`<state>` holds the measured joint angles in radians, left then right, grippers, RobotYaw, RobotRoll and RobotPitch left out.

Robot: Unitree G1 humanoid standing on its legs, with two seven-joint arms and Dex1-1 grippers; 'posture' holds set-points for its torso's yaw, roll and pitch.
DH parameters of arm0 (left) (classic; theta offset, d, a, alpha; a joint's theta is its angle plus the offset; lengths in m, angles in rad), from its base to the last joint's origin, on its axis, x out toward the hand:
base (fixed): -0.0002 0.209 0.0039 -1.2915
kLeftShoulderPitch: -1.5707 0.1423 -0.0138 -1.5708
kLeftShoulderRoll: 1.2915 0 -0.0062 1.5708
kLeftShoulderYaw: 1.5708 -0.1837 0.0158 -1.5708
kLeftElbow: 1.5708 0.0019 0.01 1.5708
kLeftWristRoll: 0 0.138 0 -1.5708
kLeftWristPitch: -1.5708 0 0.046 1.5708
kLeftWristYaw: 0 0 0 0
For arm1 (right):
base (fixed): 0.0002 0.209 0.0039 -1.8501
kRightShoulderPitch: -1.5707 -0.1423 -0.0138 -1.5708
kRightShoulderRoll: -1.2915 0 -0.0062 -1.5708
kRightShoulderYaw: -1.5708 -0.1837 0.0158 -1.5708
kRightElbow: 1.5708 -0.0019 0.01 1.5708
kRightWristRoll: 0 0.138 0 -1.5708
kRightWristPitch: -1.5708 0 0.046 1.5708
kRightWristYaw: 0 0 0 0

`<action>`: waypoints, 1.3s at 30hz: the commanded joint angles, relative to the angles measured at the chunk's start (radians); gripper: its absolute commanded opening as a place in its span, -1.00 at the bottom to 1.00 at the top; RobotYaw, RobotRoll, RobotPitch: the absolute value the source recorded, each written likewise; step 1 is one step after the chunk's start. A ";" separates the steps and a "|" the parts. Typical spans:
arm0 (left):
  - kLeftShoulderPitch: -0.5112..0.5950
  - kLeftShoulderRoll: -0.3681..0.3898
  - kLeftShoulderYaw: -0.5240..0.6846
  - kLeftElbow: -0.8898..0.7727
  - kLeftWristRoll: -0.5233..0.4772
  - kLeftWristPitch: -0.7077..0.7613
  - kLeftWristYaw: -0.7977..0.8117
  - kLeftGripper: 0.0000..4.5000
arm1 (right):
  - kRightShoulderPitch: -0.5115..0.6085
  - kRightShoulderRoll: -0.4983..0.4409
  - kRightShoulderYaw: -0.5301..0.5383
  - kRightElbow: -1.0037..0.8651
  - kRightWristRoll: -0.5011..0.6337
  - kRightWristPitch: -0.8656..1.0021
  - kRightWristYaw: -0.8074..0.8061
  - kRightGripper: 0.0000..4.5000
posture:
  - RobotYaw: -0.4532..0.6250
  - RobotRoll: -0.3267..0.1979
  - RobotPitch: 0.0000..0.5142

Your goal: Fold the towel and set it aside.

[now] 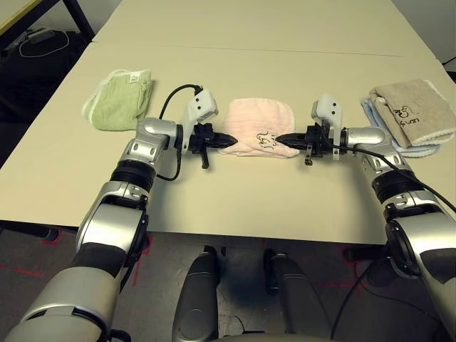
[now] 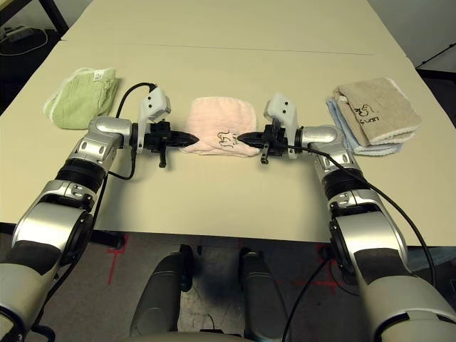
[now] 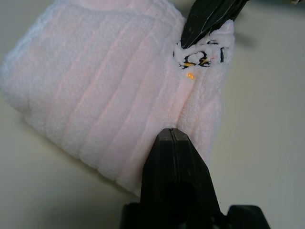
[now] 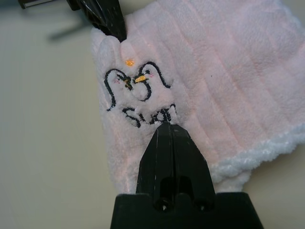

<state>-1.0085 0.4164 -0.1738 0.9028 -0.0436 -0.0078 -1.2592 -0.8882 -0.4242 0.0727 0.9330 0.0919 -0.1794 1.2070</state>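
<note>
Towel (image 1: 258, 128), folded, is stretched lengthwise between the left gripper (image 1: 226, 140) and right gripper (image 1: 281, 139), each pinched shut on a near corner. Penguin embroidery (image 4: 138, 83) is resolved in the right wrist view.

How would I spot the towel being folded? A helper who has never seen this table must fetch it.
On the beige table, three towel spots lie in a row. Take the middle one, the pink towel, between the left gripper and the right gripper. Unlike the green towel and the beige towel, it is pale pink, ribbed, with small dark embroidered penguins.
</note>
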 commanded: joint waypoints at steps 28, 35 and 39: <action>-0.239 -0.050 0.157 0.165 -0.085 0.002 0.048 -0.99 | -0.193 0.040 -0.106 0.059 0.074 0.076 -0.101 -1.00 | -0.02 0.25 -0.01; -0.245 -0.122 0.114 0.276 0.012 -0.124 0.179 -0.99 | -0.220 0.105 -0.099 0.153 0.022 0.015 -0.174 -1.00 | -0.04 0.25 -0.01; -0.247 -0.159 0.126 0.294 0.006 -0.122 0.181 -0.99 | -0.220 0.120 -0.101 0.171 0.012 -0.001 -0.185 -1.00 | -0.04 0.25 -0.01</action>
<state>-1.2494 0.2670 -0.0487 1.1812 -0.0510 -0.1187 -1.0793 -1.1037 -0.2998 -0.0318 1.0874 0.1162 -0.1660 1.0243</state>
